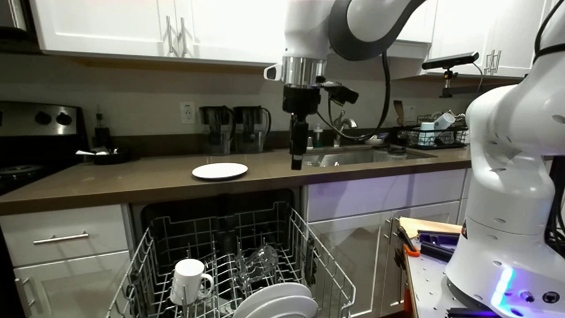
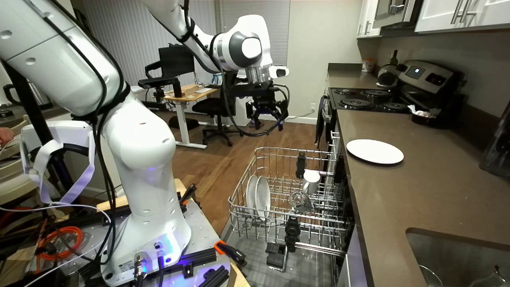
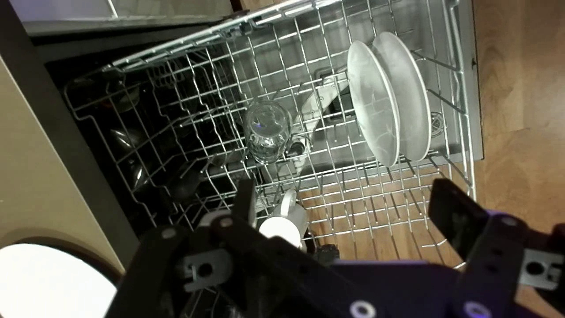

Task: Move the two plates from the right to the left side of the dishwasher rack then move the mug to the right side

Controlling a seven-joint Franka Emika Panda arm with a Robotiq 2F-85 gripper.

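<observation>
The mug point(image 2: 311, 180) sits well below the gripper point(image 2: 268, 125); two plates point(image 2: 263, 196) likewise.

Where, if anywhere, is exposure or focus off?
Wrist view: the plate on the counter and part of the mug blown out, tool dark and slightly soft. An exterior view: upper cabinets washed out, dishwasher cavity near black. Both exterior views: blue base light glares.

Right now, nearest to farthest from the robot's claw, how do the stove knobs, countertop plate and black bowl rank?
From the gripper, in an exterior view:
1. White plate: on the counter
2. Black bowl: beside the stove
3. Stove knobs: at the stove's rear
</observation>
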